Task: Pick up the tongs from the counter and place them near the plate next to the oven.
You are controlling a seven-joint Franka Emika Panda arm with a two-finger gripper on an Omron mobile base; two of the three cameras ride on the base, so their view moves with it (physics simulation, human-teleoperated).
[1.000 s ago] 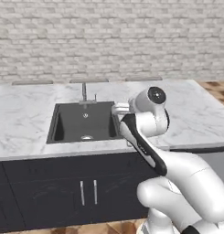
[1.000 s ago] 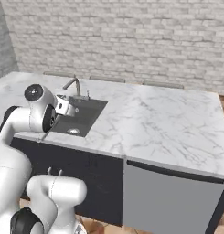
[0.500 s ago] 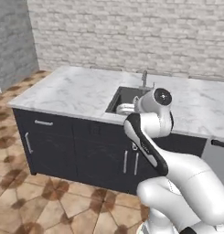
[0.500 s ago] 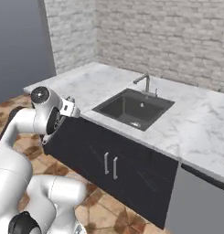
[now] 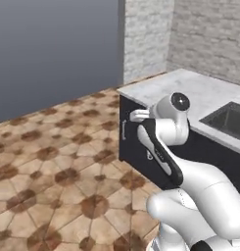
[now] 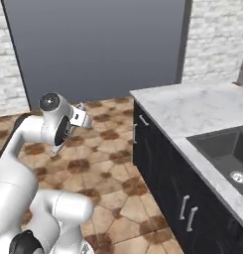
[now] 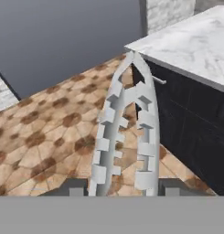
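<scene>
Silvery, scalloped metal tongs (image 7: 127,132), two narrow arms joined at the far tip, sit clamped between the gripper (image 7: 123,188) jaws, pointing toward 12 o'clock over tiled floor (image 7: 49,132), marble counter (image 7: 195,45) at 2 o'clock.

No text, label, brand, number or sign can be read in any of the three views. The counter (image 6: 202,106), the dark cabinet fronts (image 6: 162,163), the brick wall (image 5: 209,34) and the tiled floor (image 5: 53,162) carry no writing.
</scene>
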